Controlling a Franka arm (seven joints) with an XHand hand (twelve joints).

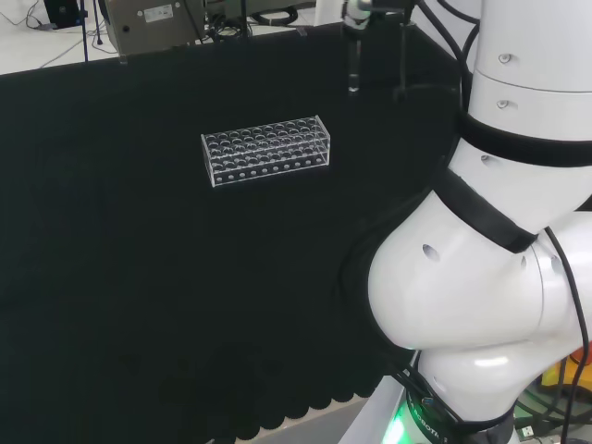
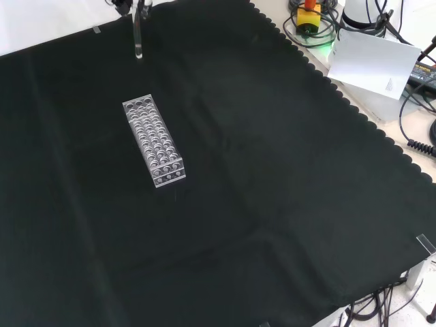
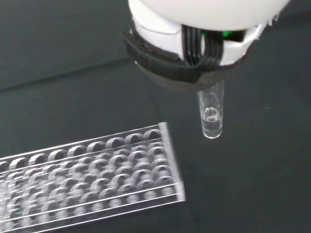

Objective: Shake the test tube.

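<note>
The robot hand (image 3: 194,46) held the test tube (image 3: 212,114) upright by its top, the tube's long axis pointing straight down from the palm, clear above the bench (image 2: 272,204) and beside the clear rack (image 2: 153,141)

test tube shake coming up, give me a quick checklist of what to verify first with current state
1. Test tube out of the rack and in the air: ok; it hangs upright off the rack's end, apart from it.
2. Hand curled round the tube's top: ok in the wrist view, though the fingers themselves are mostly hidden.
3. Room around the tube for shaking: ok; bare cloth lies beneath in the front view.
4. Contents: a little clear liquid seems to sit at the tube's bottom; amount cannot tell.
5. Tube stoppered: cannot tell, the mouth is hidden by the hand.
6. Rack slots: look empty, ok.
</note>
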